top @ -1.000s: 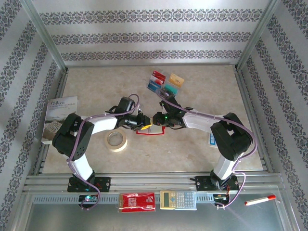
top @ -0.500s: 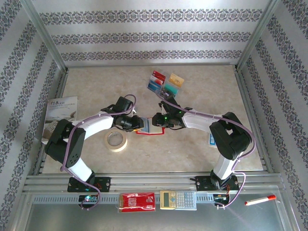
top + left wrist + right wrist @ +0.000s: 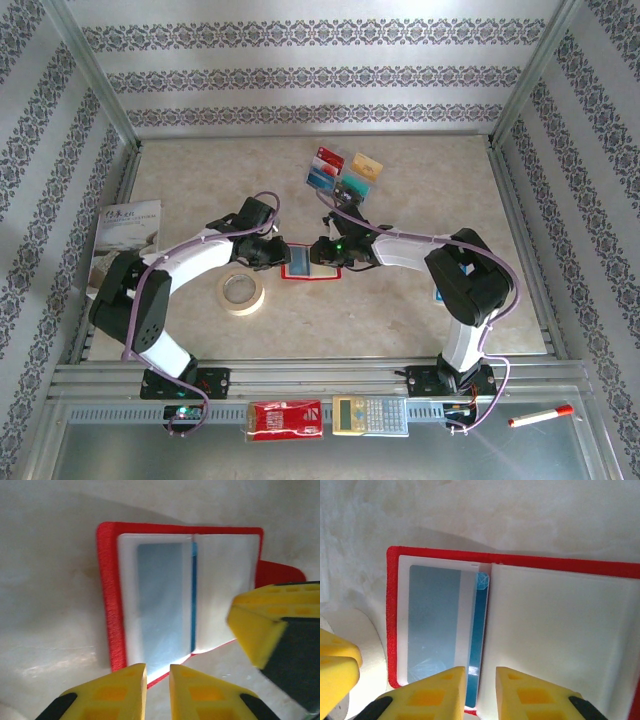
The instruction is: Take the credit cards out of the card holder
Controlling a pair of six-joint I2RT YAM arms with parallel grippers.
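Card holder [image 3: 305, 262] lies open and flat on the table [image 3: 420, 310], about mid-table, red cover down and clear pockets up, between the two grippers.

I record one blue card [image 3: 432, 625] in the pocket left of the fold, as the right wrist view shows it. It looks pale through the plastic, and a strip of bare, darker blue shows along the fold.

Left gripper [image 3: 157, 672] sits at the holder's near edge in its own view. Its fingers stand nearly together with a narrow slit between them, and the red rim meets that slit. I cannot tell whether they pinch it.

Right gripper [image 3: 480, 675] is over the fold. Its fingers are likewise close, and the lower end of the blue strip runs in between them — clamped or not, I cannot tell.

Four loose cards [image 3: 343, 173] lie grouped on the far part of the table, well apart from the holder: red-and-white, yellow-orange, blue, teal-and-black.

Tape roll [image 3: 241, 292] lies near the holder on the left arm's side — apart from it in the top view.
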